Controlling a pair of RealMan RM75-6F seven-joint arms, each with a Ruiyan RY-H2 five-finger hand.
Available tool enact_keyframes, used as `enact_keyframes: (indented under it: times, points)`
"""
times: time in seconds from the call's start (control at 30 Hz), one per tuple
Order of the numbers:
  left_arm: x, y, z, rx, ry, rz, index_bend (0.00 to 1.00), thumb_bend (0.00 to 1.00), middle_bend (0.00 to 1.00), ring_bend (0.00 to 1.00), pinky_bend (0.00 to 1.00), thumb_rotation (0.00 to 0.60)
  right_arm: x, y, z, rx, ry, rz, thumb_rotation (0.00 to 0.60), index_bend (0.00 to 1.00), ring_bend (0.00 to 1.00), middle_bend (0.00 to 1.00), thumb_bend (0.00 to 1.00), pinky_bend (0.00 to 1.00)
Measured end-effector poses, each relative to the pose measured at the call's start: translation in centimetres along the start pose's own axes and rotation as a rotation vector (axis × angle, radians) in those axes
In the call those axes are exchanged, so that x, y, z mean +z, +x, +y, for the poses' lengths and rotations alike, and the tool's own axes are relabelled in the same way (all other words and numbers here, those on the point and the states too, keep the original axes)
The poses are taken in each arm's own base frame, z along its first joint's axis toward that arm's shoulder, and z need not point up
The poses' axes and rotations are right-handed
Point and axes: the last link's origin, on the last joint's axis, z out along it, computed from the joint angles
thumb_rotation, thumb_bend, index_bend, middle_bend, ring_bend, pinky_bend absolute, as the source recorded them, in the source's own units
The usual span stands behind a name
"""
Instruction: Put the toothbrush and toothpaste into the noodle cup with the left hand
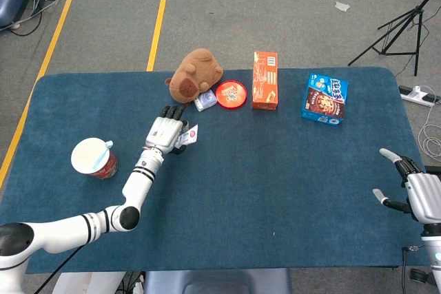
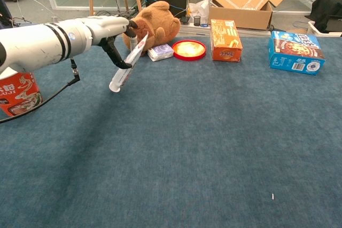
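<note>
My left hand (image 1: 165, 133) (image 2: 115, 31) holds the white toothpaste tube (image 1: 186, 137) (image 2: 128, 64) above the table, tilted with its cap end pointing down. The red and white noodle cup (image 1: 95, 158) (image 2: 18, 96) stands to the hand's left near the table's left side. A light blue toothbrush (image 1: 103, 153) leans inside the cup. At the far right edge my right hand (image 1: 411, 185) rests open with its fingers spread, holding nothing.
A brown plush toy (image 1: 193, 74) (image 2: 152, 23), a small purple pack (image 1: 204, 101) (image 2: 160, 52), a round red lid (image 1: 231, 93) (image 2: 188, 49), an orange box (image 1: 265, 80) (image 2: 225, 39) and a blue cookie box (image 1: 324, 98) (image 2: 295, 52) line the back of the blue table (image 1: 289, 191).
</note>
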Motion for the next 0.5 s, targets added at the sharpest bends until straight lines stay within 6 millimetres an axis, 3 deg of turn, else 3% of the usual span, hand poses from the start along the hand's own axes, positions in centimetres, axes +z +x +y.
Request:
enact_keyframes:
  times: [0.5]
  points:
    - [-3.4, 2.7, -0.8, -0.260, -0.011, -0.030, 0.63, 0.28, 0.00, 0.00, 0.00, 0.600, -0.3, -0.1, -0.5, -0.010, 0.016, 0.006, 0.600, 0.19, 0.24, 0.26, 0.16, 0.60]
